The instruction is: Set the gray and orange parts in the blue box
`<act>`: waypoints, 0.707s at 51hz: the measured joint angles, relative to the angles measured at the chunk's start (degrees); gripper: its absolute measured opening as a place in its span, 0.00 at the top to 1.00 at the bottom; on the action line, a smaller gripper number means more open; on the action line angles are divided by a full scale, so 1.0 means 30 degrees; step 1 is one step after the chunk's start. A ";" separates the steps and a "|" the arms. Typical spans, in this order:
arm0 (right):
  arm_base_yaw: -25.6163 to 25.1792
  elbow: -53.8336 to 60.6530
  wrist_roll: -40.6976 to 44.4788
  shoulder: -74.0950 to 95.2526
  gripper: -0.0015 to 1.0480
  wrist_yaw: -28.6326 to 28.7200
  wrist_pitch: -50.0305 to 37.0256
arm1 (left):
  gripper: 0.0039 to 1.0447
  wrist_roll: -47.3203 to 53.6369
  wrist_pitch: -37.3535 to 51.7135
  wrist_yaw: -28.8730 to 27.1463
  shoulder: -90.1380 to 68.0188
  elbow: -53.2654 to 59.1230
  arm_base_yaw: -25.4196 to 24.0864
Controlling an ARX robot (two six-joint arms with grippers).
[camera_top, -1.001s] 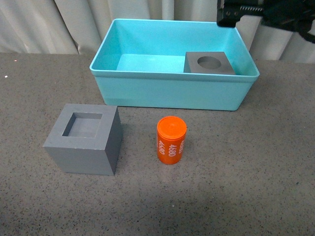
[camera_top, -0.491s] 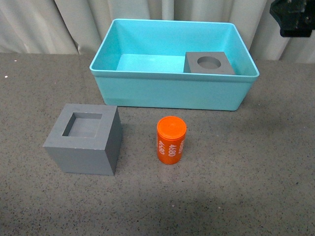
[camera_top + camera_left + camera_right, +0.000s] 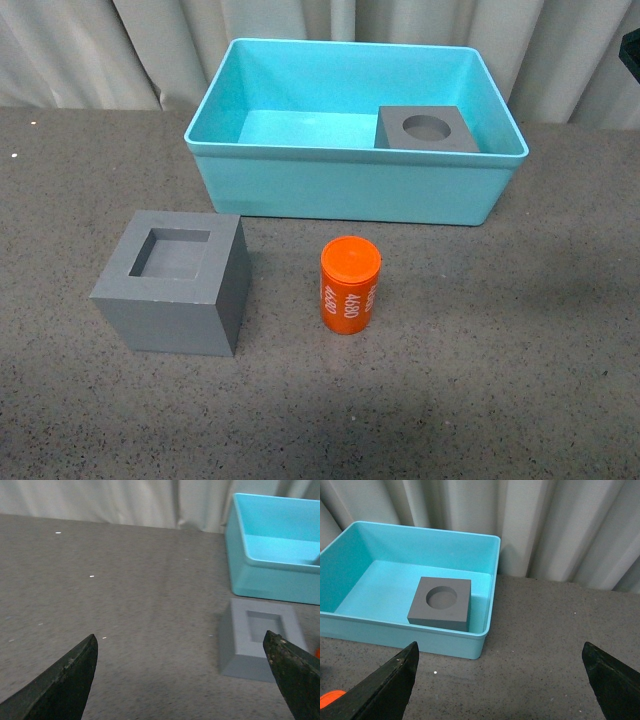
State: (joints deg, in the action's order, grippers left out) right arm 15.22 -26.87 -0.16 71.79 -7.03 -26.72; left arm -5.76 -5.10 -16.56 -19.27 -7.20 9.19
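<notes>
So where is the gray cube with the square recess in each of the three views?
Front view: the gray cube with the square recess stands at the lower left, in front of the left part of the blue box.
Left wrist view: the cube sits close beside the outer wall of the box.
Right wrist view: the cube is not in it.
Shared landmark: the blue box, seen in all three views.

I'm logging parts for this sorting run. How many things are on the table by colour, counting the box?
Gray: 2, the square-recess cube and the round-recess cube
Orange: 1, the orange cylinder
Blue: 1, the blue box
Total: 4
</notes>
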 joint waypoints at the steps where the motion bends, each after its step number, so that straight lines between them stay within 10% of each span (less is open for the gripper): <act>1: 0.0000 0.0000 0.0000 -0.0007 0.09 0.0000 0.0000 | 0.06 -0.0197 0.0576 0.0146 -0.0903 -0.0197 0.0197; 13: 0.0066 0.0015 0.0022 0.0000 0.09 -0.0007 0.0000 | 0.06 -0.2142 0.7155 0.3592 -1.2684 -0.3315 0.0015; 36: 0.0066 0.0015 0.0051 0.0000 0.09 0.0000 0.0000 | 0.06 -0.1464 0.8677 0.5916 -2.2877 -0.7409 0.0138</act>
State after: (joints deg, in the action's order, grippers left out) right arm 15.42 -26.83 -0.01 71.79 -7.03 -26.72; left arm -10.15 20.93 1.19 -87.90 -29.43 9.61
